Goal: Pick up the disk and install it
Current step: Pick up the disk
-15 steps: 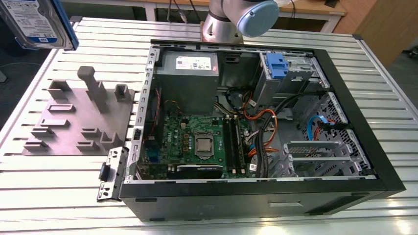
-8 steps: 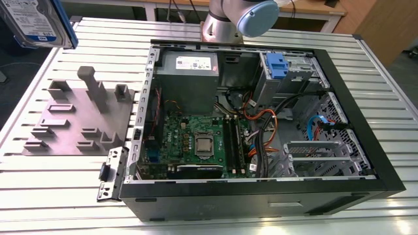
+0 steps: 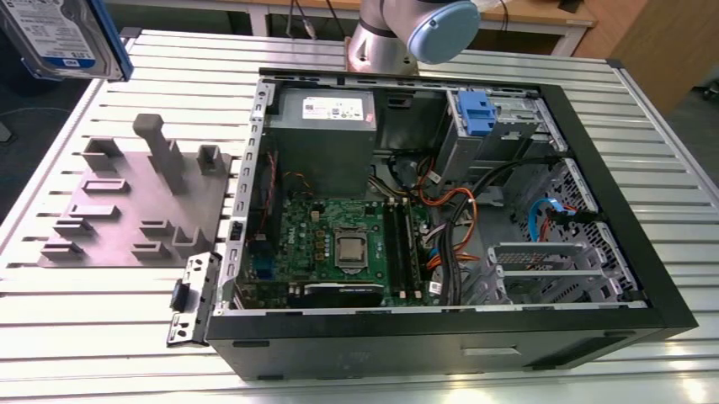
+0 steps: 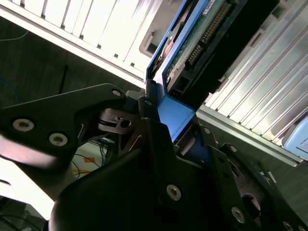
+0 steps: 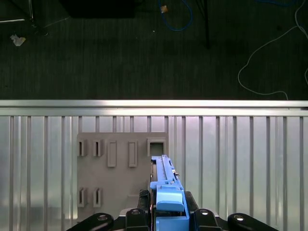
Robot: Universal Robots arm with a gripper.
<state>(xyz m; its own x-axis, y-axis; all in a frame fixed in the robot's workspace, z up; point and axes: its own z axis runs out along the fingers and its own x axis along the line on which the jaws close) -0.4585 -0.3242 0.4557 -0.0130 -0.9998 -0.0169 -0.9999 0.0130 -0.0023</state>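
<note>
The disk (image 3: 50,38), silver-grey with a white-and-blue label and a blue bracket, hangs in the air at the exterior view's upper left, above the table's far left corner. In the first wrist view my gripper (image 5: 168,219) is shut on the blue bracket of the disk (image 5: 166,185), which stands on edge over a grey fixture plate (image 5: 120,168). The second wrist view shows the black fingers (image 4: 154,139) clamped on the bracket, with the disk's (image 4: 192,48) green circuit board and connector pins beyond.
An open black computer case (image 3: 629,252) lies on the slatted metal table (image 3: 67,337), with a power-supply box (image 3: 326,126), motherboard (image 3: 337,244), cables and a drive bay with a blue latch (image 3: 476,114). The grey fixture plate (image 3: 118,206) has upright posts. The arm's base (image 3: 410,34) stands behind the case.
</note>
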